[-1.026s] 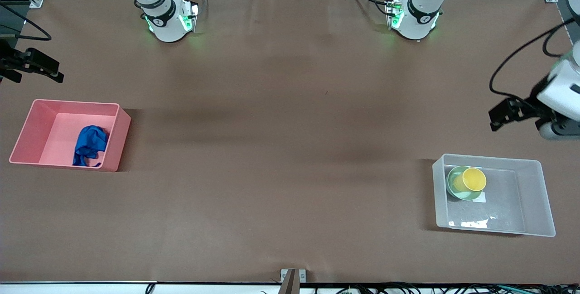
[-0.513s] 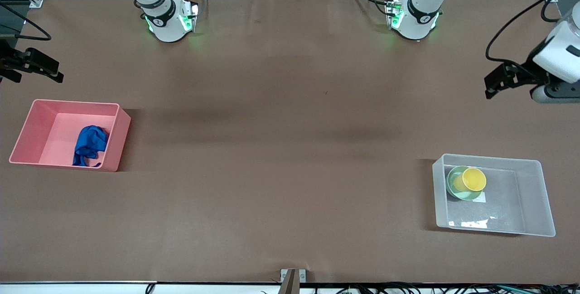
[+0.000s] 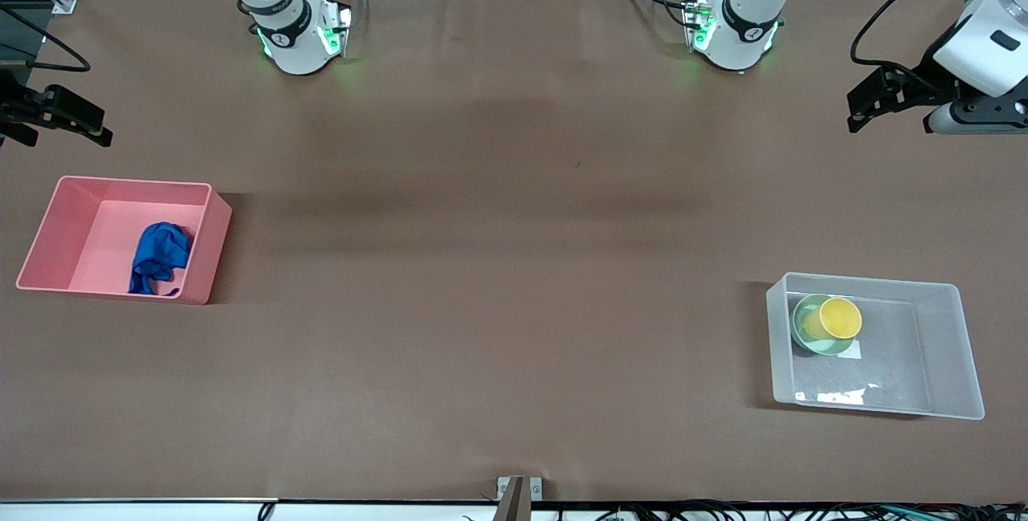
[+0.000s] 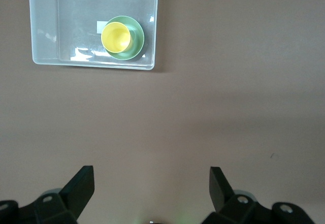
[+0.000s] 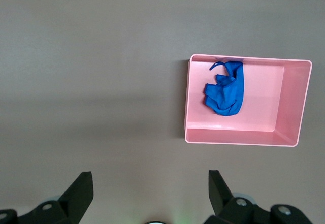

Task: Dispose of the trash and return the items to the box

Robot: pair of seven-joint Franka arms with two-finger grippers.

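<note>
both sets of jaws spread wide, nothing held in either. starting at the right arm's end of the table: right gripper (image 3: pixel 76 121) up in the air over bare brown table (image 3: pixel 498 264), just past the pink bin's edge, fingers (image 5: pixel 81 191) well apart in the right wrist view. below it in the front view, pink bin (image 3: pixel 205 244) sitting on the table with the trash (image 3: pixel 159 256) inside, a crumpled royal-blue wad lying on the bin floor close to the wall facing the middle of the table, thin strand curling out of one end. same wad (image 5: pixel 225 94) plain to see from the right wrist camera, tucked against one wall of the pink bin (image 5: pixel 299 107). wide stretch of bare table in the middle. over at the left arm's end: clear box (image 3: pixel 968 344) on the table, mint-green bowl (image 3: pixel 803 334) in the corner toward the table's middle, yellow cup (image 3: pixel 839 317) standing upright in the bowl, small white label (image 3: pixel 851 350) on the box floor just beside the bowl. left gripper (image 3: pixel 875 99) hanging over bare table, well apart from the box, fingers (image 4: pixel 81 188) splayed open too, with box (image 4: pixel 43 31), bowl (image 4: pixel 136 43) and cup (image 4: pixel 116 36) all in its wrist view.
</note>
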